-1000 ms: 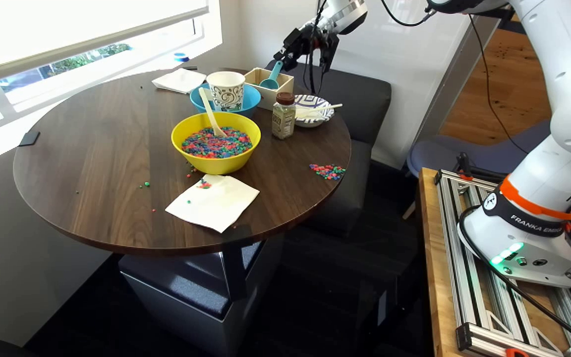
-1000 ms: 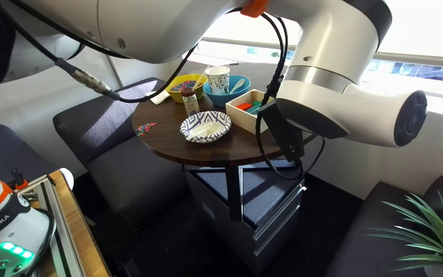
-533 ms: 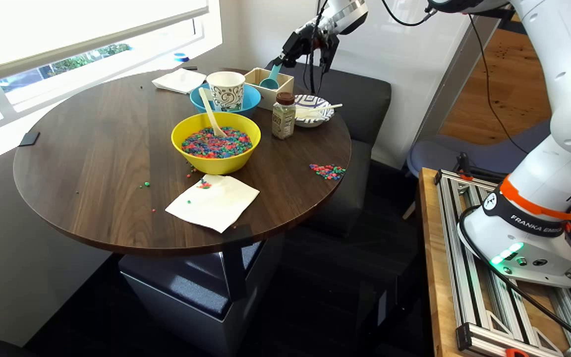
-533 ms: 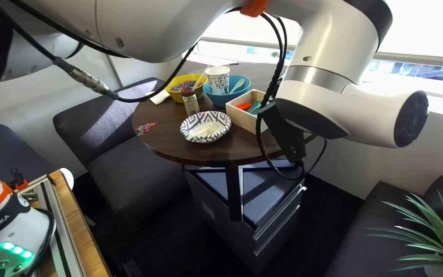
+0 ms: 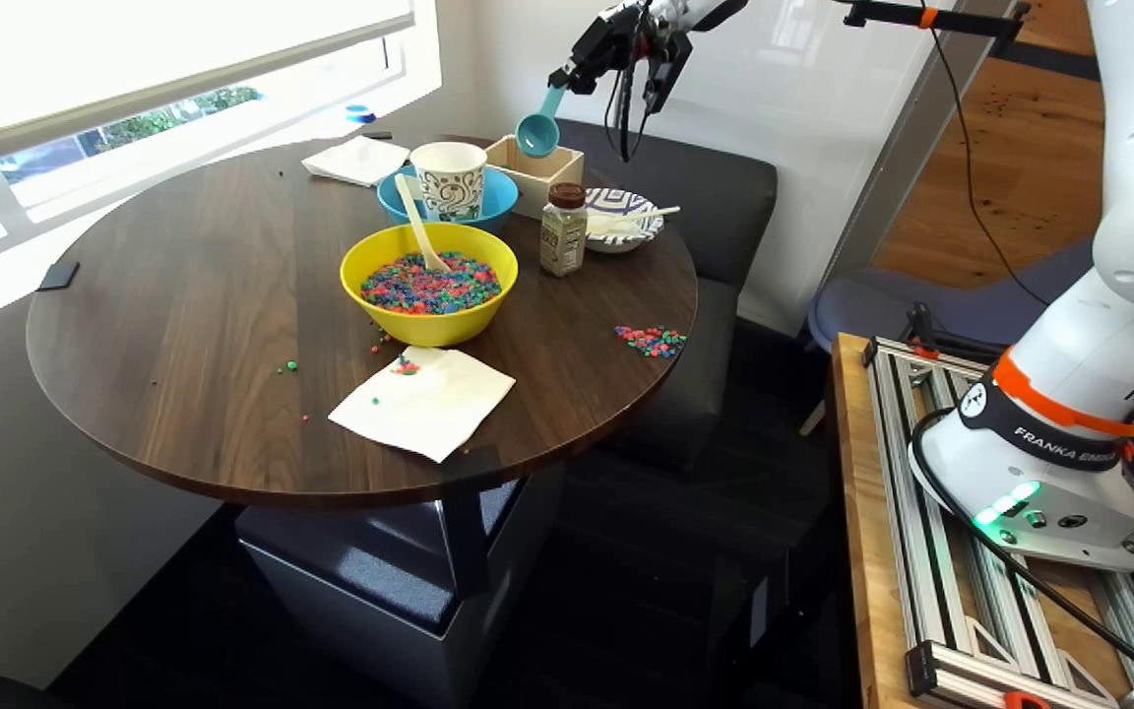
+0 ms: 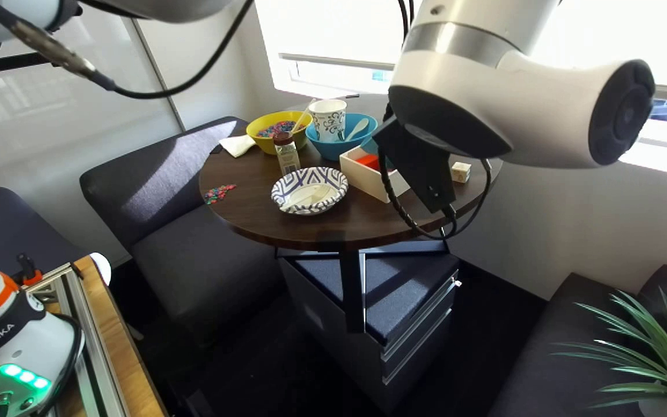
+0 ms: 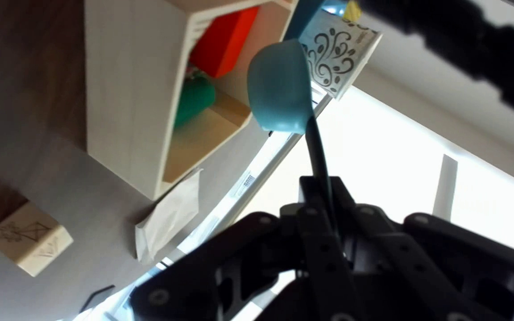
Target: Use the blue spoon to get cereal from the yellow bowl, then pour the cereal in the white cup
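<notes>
My gripper (image 5: 559, 81) is shut on the handle end of the blue spoon (image 5: 536, 135), whose scoop hangs at the wooden box and shows bare blue inside. In the wrist view the scoop (image 7: 279, 87) points away from the gripper (image 7: 321, 187), its thin handle running between the fingertips. Multicoloured cereal (image 5: 429, 288) fills the yellow bowl (image 5: 434, 330), with a cream spoon (image 5: 417, 225) leaning in it. The white cup (image 5: 451, 187), printed with dark swirls, stands inside the blue bowl; its inside bottom is hidden. From an exterior view the arm mostly hides my gripper.
Next to the blue bowl (image 5: 498, 202) is the wooden box (image 6: 365, 176) holding red and green things. A seasoning jar (image 5: 563, 236) and a patterned dish (image 5: 623, 231) stand nearby. Spilled cereal (image 5: 652, 342) lies at the table edge. A small wooden block (image 6: 461, 172) sits beyond the box.
My gripper has risen, carrying the blue spoon; the scoop has come up from inside the wooden box. The wooden block has come into view from behind the arm. Bowls and cup have stayed put.
</notes>
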`<state>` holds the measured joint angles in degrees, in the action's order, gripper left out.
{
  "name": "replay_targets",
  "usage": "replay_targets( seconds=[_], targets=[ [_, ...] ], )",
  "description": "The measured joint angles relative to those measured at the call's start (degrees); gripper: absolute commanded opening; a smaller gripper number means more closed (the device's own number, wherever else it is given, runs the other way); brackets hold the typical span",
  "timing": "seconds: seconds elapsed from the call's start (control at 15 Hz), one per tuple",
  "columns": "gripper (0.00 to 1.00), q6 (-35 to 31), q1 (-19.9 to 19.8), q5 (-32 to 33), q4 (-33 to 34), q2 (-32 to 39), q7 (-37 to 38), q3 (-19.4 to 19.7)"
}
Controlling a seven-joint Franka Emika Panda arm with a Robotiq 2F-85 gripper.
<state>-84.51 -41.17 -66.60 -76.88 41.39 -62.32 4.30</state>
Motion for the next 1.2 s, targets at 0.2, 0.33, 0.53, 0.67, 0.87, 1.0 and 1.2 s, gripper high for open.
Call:
replay_targets(
  seconds=[0.2, 0.33, 0.53, 0.67, 0.87, 1.0, 1.2],
  targets=[
    [0.02, -0.64, 0.75, 0.65, -7.0, -7.73, -2.51, 0.11],
    [0.02, -3.04, 3.42, 2.05, -12.05, -12.74, -4.15, 1.45],
    [0.02, -10.67, 9.89, 5.97, -20.27, -19.71, -6.75, 3.57],
    [0.02, -16.82, 14.29, 6.82, -25.88, -24.09, -9.25, 4.19],
    [0.02, -23.7, 19.47, 5.55, -33.78, -31.66, -11.74, 4.24],
    [0.02, -27.07, 21.61, 5.74, -38.2, -37.25, -11.82, 4.46],
    [0.09, -28.7, 22.55, 8.13, -42.18, -44.44, -9.7, 5.97]
  ],
)
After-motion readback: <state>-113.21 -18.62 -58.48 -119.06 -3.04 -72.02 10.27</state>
